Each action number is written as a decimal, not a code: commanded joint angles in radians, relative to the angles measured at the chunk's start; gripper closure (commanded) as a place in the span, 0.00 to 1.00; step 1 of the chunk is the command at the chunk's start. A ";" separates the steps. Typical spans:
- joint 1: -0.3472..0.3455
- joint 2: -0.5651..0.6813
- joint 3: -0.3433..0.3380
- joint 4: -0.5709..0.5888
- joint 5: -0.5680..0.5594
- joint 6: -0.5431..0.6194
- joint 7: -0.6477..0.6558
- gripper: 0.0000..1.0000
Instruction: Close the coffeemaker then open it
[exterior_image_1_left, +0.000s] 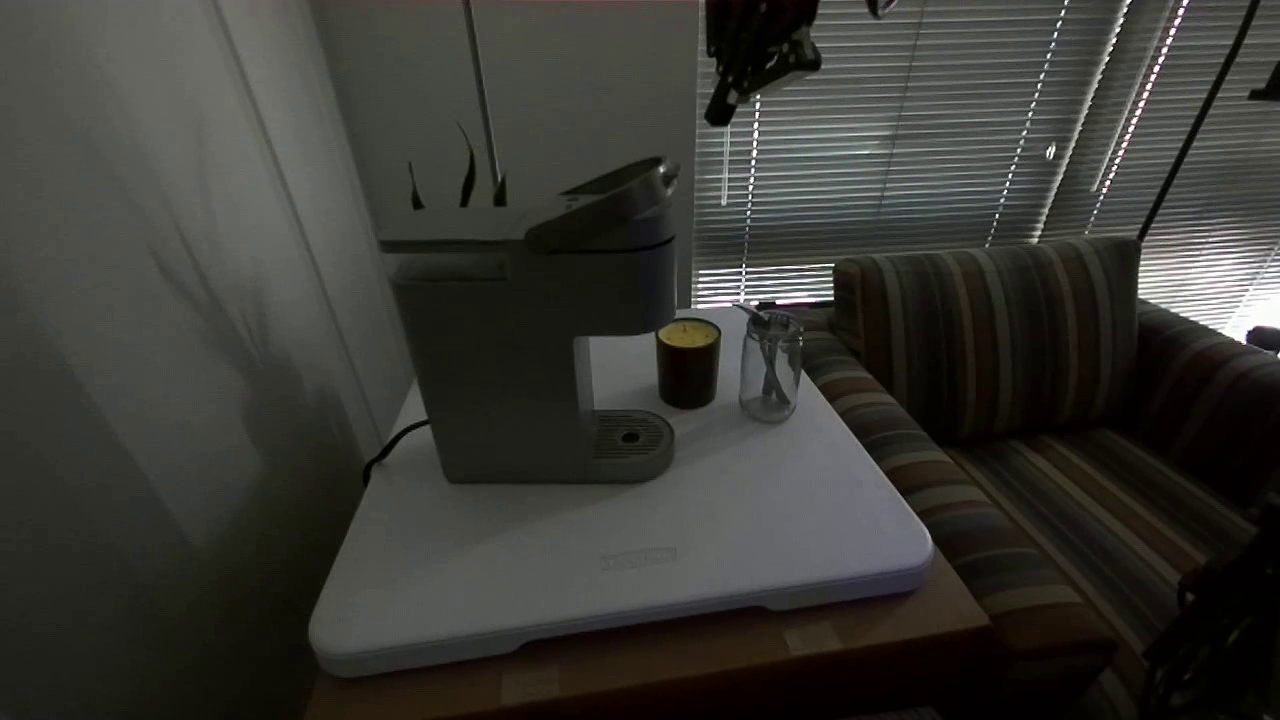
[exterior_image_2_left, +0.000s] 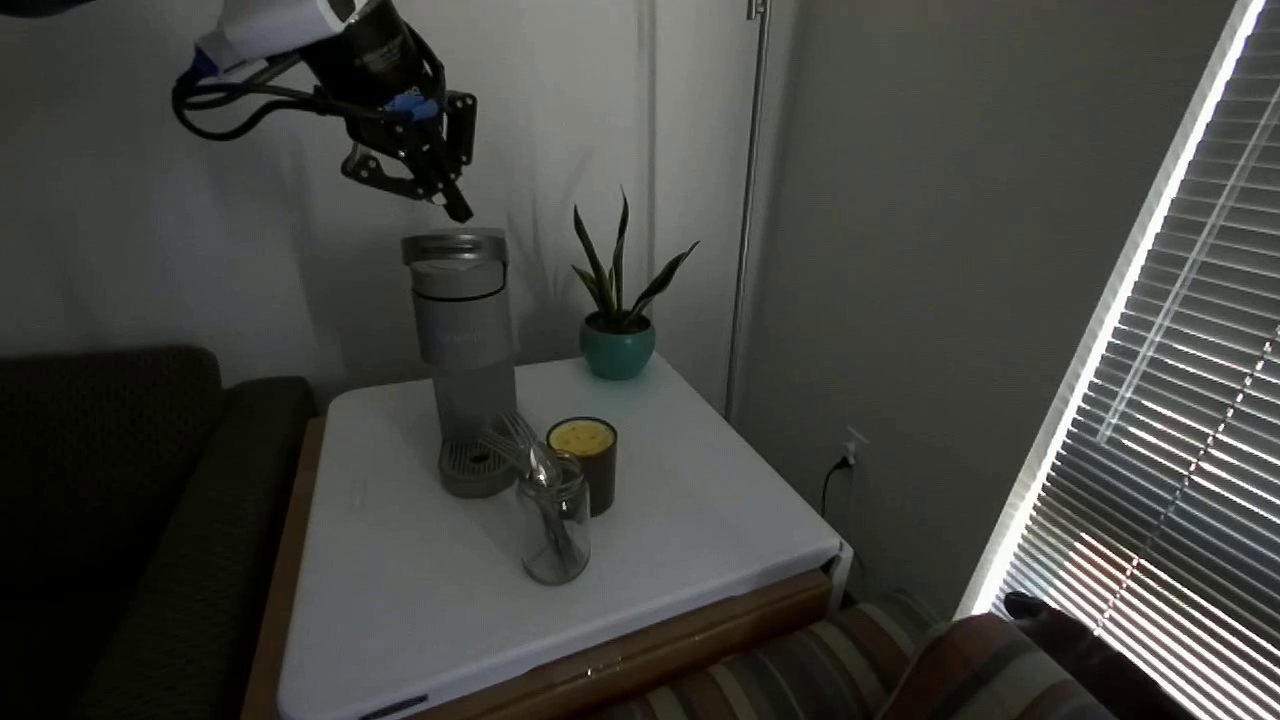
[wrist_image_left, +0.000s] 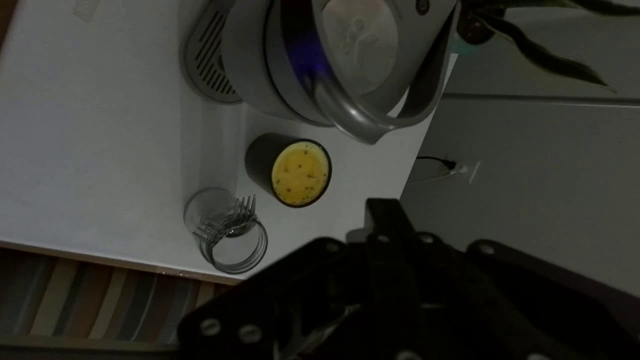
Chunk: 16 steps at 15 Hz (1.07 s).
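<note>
The grey coffeemaker (exterior_image_1_left: 510, 370) is being supported upright by the white tabletop (exterior_image_1_left: 480, 570), near a dark cup (exterior_image_1_left: 687, 375) with yellow contents and a glass jar (exterior_image_1_left: 770, 375) in which forks (wrist_image_left: 242, 212) are being held. The gripper (exterior_image_2_left: 456, 206) is being suspended in the air, higher than the coffeemaker and apart from it, its fingers (wrist_image_left: 387, 216) being pressed together. A plant (exterior_image_2_left: 619, 260) is being held by a teal pot (exterior_image_2_left: 617, 352).
</note>
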 joint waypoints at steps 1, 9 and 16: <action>0.005 0.057 0.003 -0.001 0.016 0.100 0.021 1.00; 0.477 0.079 -0.414 0.000 0.430 0.213 -0.245 1.00; 0.804 0.066 -0.713 -0.001 0.686 0.202 -0.410 1.00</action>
